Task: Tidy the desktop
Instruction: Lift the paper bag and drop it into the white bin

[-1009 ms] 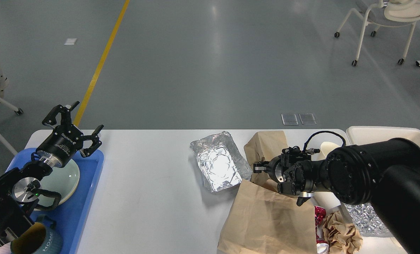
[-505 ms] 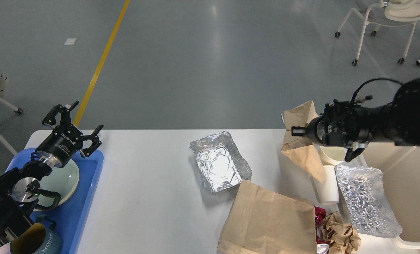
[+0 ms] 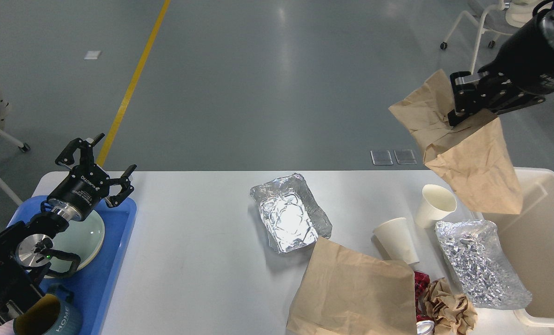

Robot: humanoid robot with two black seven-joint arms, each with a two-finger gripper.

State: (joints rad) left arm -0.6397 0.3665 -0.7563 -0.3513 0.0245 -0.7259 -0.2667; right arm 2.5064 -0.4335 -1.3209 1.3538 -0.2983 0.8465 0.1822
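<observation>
Brown paper bag (image 3: pixel 467 153) lifted higher, gripped by right pincer (image 3: pixel 463 104) | left pincer (image 3: pixel 95 165) spread, unmoved

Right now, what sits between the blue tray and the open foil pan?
Nothing: in the head view, only bare desktop stretches between the blue tray and the foil pan.

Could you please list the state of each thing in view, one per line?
Right gripper: shut on small paper bag.
Small paper bag: lifted, hanging above bin.
Left gripper: open, empty.
Foil tray: open, empty.
Two paper cups: one upright, one tipped over.
Large paper bag: lying flat.
Mug: upright.
</observation>
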